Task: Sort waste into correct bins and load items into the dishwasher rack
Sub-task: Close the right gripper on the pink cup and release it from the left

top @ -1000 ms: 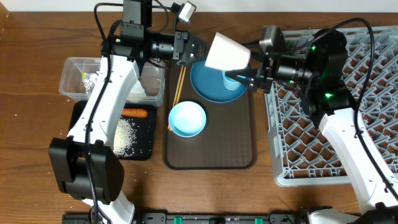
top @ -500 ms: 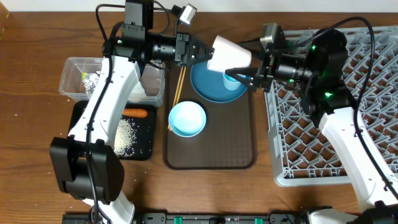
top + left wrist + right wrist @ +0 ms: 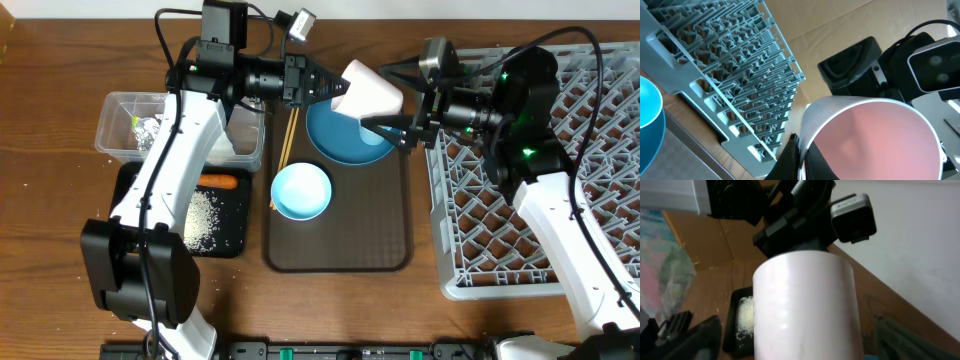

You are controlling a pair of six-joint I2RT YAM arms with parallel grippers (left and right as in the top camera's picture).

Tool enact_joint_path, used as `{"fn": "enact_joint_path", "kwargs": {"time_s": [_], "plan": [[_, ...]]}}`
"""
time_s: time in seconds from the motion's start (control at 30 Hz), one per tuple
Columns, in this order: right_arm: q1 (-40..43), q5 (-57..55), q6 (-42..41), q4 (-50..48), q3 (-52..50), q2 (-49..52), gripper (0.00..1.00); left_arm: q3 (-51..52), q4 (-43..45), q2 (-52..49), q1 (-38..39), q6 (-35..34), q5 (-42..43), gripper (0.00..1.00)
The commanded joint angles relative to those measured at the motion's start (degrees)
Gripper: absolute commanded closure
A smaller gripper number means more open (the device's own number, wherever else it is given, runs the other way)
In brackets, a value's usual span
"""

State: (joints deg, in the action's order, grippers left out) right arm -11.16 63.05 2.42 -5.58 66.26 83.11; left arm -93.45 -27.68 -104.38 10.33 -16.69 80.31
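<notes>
Left pincer (image 3: 332, 88) is pressed together on the rim wall of the pale pink cup (image 3: 368, 88). My left wrist view shows a dark finger (image 3: 790, 160) against that wall, with the pink inside of the cup facing the camera. The cup hangs in the air on its side, mouth towards my left pincer and base towards my right one.

Sweep, left to right:
- Clear tub (image 3: 120, 98): silver foil wrapper (image 3: 148, 128), yellow-green packet (image 3: 135, 122) and white tissue (image 3: 235, 135) inside. Print on the packet is too small to read.
- Black tray (image 3: 238, 205), just on my side of the tub: orange carrot (image 3: 216, 182) and white rice (image 3: 200, 220) on it.
- Brown serving tray (image 3: 340, 245): chopsticks (image 3: 288, 140) along its left edge, light blue bowl (image 3: 301, 190) beside them, dark-blue plate (image 3: 345, 145) behind the bowl and below the cup.
- Right pincer (image 3: 392, 98): spread wide, one finger either side of the cup's base end. In the right wrist view the cup (image 3: 805, 310) fills the middle and both fingers look clear of it, though they are blurred.
- Grey rack (image 3: 560, 160): far right, partly under my right arm.
</notes>
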Motion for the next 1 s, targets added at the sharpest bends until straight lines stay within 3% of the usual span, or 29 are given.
{"fn": "enact_joint_path", "kwargs": {"time_s": [0.0,0.17,0.4,0.8,0.97], "plan": [[0.1,0.6,-0.2,0.7,0.7,-0.4,0.08,0.3,2.0,-0.5,-0.6,-0.7,3.3,0.94],[0.1,0.6,-0.2,0.7,0.7,-0.4,0.08,0.3,7.9,-0.5,-2.0,-6.1,7.1,0.94],[0.0,0.6,-0.2,-0.3,0.7,-0.4,0.19,0.3,8.1,-0.5,-2.2,-6.1,7.1,0.94],[-0.7,0.6,-0.2,-1.9,0.7,0.0,0.20,0.3,8.1,-0.5,-2.2,-6.1,7.1,0.94],[-1.4,0.5,-0.2,-2.6,0.7,0.2,0.25,0.3,8.1,-0.5,-2.2,-6.1,7.1,0.94]]}}
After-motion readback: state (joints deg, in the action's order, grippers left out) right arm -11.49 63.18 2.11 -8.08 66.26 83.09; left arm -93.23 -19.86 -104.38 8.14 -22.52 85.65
